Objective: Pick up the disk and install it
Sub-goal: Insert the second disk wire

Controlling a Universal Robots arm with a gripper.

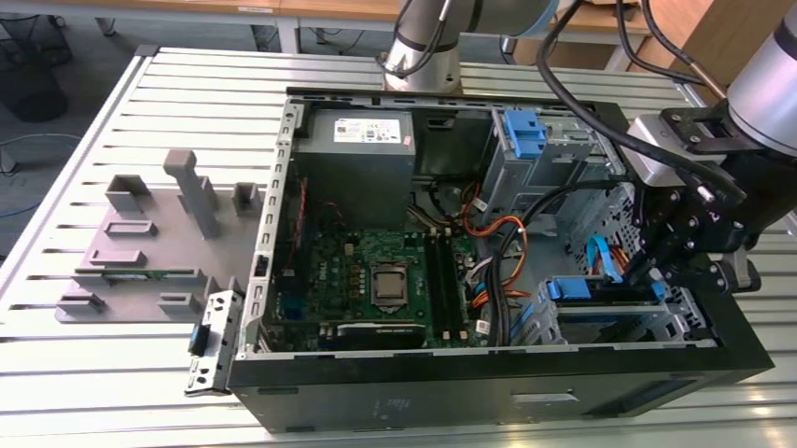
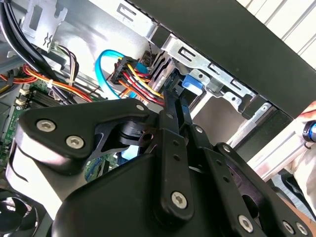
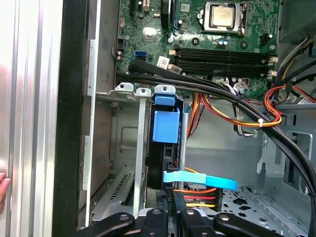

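Observation:
The disk [image 3: 165, 126] stands edge-on in a slot of the metal drive cage [image 3: 126, 89] at the case's front corner, its blue plastic rail tab facing outward. In the exterior view the disk's blue rails [image 1: 583, 289] show in the cage at the lower right of the open computer case. My gripper [image 1: 648, 275] hangs right over that cage. In the second wrist view its fingertips [image 2: 174, 94] are nearly shut, with something thin between them, right by the disk's blue tab [image 2: 191, 84]. In the first wrist view the gripper [image 3: 170, 216] sits in line with the disk's end.
Bundled red, yellow and orange power wires [image 3: 232, 118] and a blue data cable [image 3: 200, 180] run close beside the cage. The motherboard [image 1: 373, 280] and grey power-supply box [image 1: 361, 140] fill the case. A grey fixture [image 1: 137, 252] lies on the slotted table. A person's hand [image 3: 2, 185] rests beside the case.

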